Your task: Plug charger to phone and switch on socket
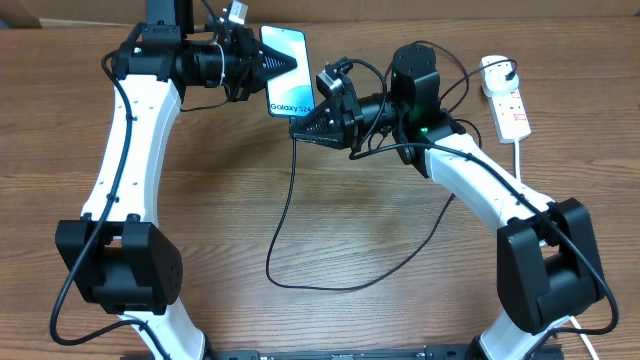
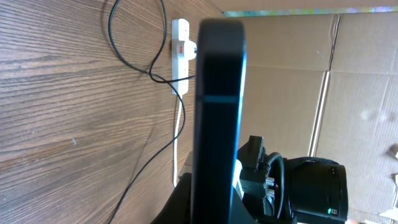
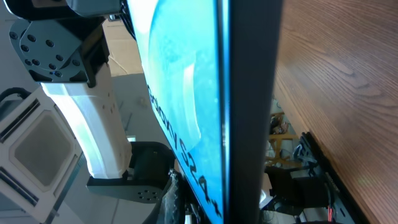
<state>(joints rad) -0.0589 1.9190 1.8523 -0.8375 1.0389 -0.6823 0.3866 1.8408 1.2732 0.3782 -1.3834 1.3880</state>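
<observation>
- Two arms meet at the phone [image 1: 285,95], which is lifted off the surface [image 1: 350,220].
- The left gripper [image 1: 290,63] has its jaws clenched on the phone's middle.
- The right gripper [image 1: 300,128] is at the phone's lower end, jaws clenched on the tip of the charger [image 1: 291,175].
- The socket [image 1: 508,100] lies well to the right of the phone.

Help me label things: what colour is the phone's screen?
Light blue-teal with dark lettering, on the slim black-edged phone; clearest in the overhead view.
</observation>
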